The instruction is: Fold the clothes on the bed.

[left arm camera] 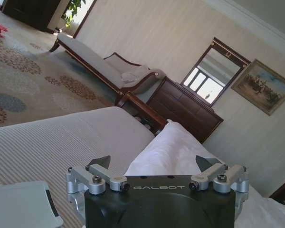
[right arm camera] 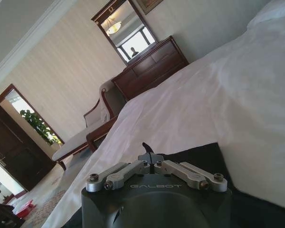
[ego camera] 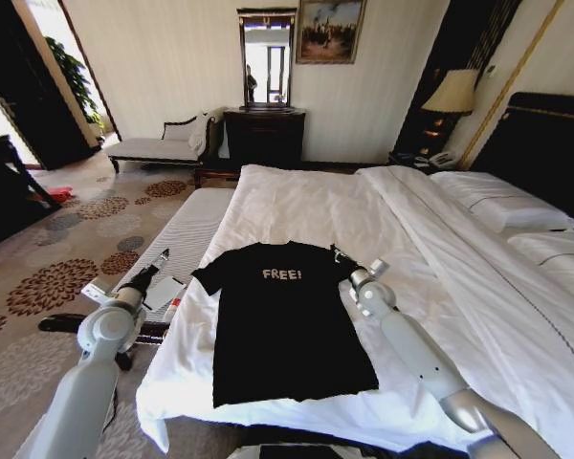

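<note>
So we've got the black T-shirt (ego camera: 282, 325) lying flat on the near corner of the bed (ego camera: 364, 210), front side up with the white "FREE!" lettering readable on the chest, collar pointing toward the far wall and hem toward us. Both sleeves are spread out to the sides, and the white duvet (ego camera: 478, 287) under it runs off to our right toward the pillows (ego camera: 502, 201).

Our right gripper (ego camera: 337, 255) is down at the shirt's right sleeve, up by the shoulder. In the right wrist view the fingers (right arm camera: 149, 153) are clenched together into one dark tip (right arm camera: 148, 148), with black fabric right below them, but we can't tell if they've actually pinched any cloth.

Our left gripper (ego camera: 160, 260) is hanging off the bed's left side, over the striped bench (ego camera: 187, 234) next to the mattress, well apart from the left sleeve. In the left wrist view its fingers (left arm camera: 100, 162) are spread wide, grasping nothing.

Beyond the bed there's a pale chaise (ego camera: 158, 143) and a dark dresser (ego camera: 264, 134) with a mirror (ego camera: 267, 57) against the wall.
</note>
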### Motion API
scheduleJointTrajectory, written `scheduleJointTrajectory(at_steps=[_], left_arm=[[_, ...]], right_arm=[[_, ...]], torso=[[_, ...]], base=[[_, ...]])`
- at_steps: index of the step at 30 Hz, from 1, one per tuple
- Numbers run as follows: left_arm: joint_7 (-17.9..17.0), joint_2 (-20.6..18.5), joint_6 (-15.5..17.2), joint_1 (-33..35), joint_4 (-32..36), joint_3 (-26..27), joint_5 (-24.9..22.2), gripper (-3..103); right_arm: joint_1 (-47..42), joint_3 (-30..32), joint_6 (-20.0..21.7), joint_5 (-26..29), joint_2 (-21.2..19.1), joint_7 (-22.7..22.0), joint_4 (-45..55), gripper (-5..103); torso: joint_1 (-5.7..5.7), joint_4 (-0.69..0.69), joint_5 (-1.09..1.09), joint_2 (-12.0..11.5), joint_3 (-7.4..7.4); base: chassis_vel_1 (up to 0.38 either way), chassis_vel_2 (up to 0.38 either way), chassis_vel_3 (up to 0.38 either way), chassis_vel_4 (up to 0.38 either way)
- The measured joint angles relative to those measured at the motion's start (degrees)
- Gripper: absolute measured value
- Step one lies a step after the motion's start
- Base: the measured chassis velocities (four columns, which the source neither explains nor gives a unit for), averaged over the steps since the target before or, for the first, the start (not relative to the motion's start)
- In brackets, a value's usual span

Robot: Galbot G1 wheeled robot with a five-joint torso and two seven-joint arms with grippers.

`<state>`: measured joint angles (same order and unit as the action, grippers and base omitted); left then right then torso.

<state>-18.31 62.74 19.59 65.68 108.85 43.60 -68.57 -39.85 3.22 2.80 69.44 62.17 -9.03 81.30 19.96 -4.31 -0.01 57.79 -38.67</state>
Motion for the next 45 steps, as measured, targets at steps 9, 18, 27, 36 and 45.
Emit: scheduleJointTrajectory(at_steps=[9, 18, 27, 36, 45], left_arm=[[0.13, -0.24, -0.05, 0.54, -0.55, 1.06, 0.0, 100], [0.14, -0.09, -0.08, -0.01, -1.57, 0.13, 0.94, 100], [0.16, 0.25, -0.12, -0.53, -3.94, -2.12, 0.94, 100], [0.12, 0.69, 2.4, -5.57, -13.51, -6.09, -11.6, 100], [3.13, 1.36, 2.41, -7.47, -19.26, -8.02, -11.14, 100]], right_arm=[[2.06, -2.92, -1.3, -3.44, 7.93, 1.34, -6.76, 0], [0.93, -2.6, -2.31, -5.64, 7.86, 3.05, -6.79, 15], [-2.52, 1.14, -4.21, -3.7, 4.59, 5.73, -1.06, 42], [-3.64, 5.28, -4.38, -1.32, 1.78, 3.83, -1.79, 80], [-5.66, 7.45, -4.1, -0.33, -0.71, 3.69, -1.68, 99]], torso=[[0.0, 0.02, 0.0, 0.0, -0.01], [0.0, 0.0, 0.01, -0.01, 0.0], [0.0, 0.0, 0.02, 0.0, 0.0], [0.01, -0.02, 0.02, 0.0, 0.0], [0.0, 0.01, 0.02, 0.0, 0.0]], base=[[0.0, 0.0, 0.0, 0.0], [0.0, 0.0, 0.0, 0.0], [0.0, 0.0, 0.0, 0.0], [0.0, 0.0, 0.0, 0.0], [0.0, 0.0, 0.0, 0.0]])
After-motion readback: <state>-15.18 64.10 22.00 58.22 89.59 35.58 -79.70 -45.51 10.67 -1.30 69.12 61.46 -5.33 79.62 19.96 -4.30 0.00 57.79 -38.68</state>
